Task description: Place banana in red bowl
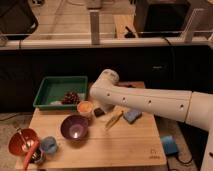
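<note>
- Banana (114,119): one only, lying flat near the middle of the wooden tabletop (131,148), well in from every edge, its length running on a slant from front left to back right.
- Hand (99,112): a small pale shape low over the tabletop under the bend of the white arm (150,102), between the orange-filled cup (85,106) and the banana and just beside both. Whether it is open or closed cannot be told, and it has hold of nothing that can be seen.
- Red bowl (22,140): one, at the front left corner, its rim close to the left edge; something thin stands in it.
- Between the banana and the red bowl stand the purple bowl (75,127) and a blue cup (49,145), leaving only narrow gaps.
- Blue sponge (132,116): one, just right of the banana, under the arm.
- Green tray (58,88): one, at the back left edge, with one dark bunch of grapes (71,97) in its near right corner.
- Open room: the front right part of the tabletop is bare wood out to the front and right edges.
- Count: two bowls, two cups, one sponge, one tray, one banana.
- A blue object (169,145) lies off the right edge, lower down.
</note>
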Action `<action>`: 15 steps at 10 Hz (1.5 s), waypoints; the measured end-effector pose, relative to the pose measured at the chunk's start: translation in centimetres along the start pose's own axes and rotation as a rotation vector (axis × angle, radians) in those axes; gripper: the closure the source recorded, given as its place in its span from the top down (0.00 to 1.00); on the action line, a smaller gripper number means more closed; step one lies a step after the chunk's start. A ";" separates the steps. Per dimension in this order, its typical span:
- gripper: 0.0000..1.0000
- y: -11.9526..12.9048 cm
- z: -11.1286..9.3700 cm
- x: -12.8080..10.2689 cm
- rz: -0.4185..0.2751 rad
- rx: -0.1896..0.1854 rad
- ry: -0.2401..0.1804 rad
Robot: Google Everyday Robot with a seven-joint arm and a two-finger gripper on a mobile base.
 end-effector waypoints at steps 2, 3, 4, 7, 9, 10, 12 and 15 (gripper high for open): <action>0.16 0.3 0.7 0.4 0.013 -0.009 -0.007; 0.25 0.7 1.5 0.8 0.026 -0.018 -0.015; 0.36 1.4 2.9 1.5 0.045 -0.027 -0.025; 0.66 2.5 6.7 2.3 0.077 -0.033 -0.058; 0.80 2.7 8.3 2.5 0.091 -0.031 -0.074; 0.80 2.6 8.9 2.5 0.096 -0.027 -0.081; 0.80 2.2 10.3 3.0 0.111 -0.026 -0.097; 0.80 2.6 12.2 3.6 0.145 -0.045 -0.142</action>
